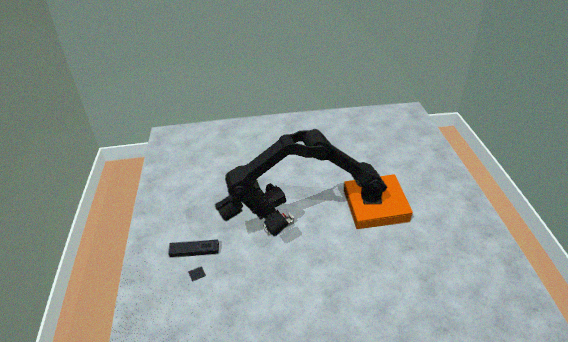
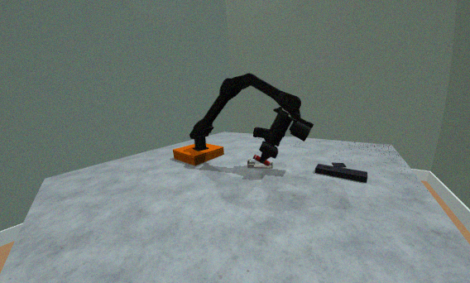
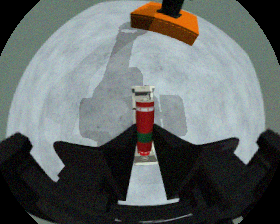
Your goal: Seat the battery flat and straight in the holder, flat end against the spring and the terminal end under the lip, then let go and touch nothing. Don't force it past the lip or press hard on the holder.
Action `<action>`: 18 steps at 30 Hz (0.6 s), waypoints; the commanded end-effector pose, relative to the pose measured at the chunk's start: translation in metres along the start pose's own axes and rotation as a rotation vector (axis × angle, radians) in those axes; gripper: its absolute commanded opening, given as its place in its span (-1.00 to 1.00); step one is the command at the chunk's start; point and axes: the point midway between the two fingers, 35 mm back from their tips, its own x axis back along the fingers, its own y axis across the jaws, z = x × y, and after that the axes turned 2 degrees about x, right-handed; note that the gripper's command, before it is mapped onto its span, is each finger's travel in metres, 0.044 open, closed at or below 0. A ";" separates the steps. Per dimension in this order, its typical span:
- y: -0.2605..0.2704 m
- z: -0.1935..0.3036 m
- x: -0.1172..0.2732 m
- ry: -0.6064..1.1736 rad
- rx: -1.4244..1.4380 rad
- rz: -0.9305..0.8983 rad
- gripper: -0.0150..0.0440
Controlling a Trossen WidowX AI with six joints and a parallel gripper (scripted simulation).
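A: Marbled table [image 1: 330, 280] across mid-frame, orange base [image 1: 380, 207] right of centre, black arm [image 1: 300, 150] arching left. How far along?

B: Partway, probably. Battery [image 3: 144, 129] at centre of the wrist view, lying lengthwise over the pale holder [image 3: 148, 172]. Looks lined up, though flat and under the lip? Cannot tell. Letting go and backing off not yet done.

A: And the pincer?

B: Gripper [image 3: 144, 152] narrow, clamped on the battery's near end. In the exterior view, poised low at centre [image 2: 265, 159], red battery [image 2: 261, 160] just above the holder [image 2: 256, 165]. Touching the holder or apart: unclear.
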 end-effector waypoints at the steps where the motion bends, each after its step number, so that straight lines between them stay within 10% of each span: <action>1: 0.000 0.003 0.000 0.035 0.004 0.002 -0.29; 18: 0.001 0.003 -0.003 0.111 0.006 0.004 -0.29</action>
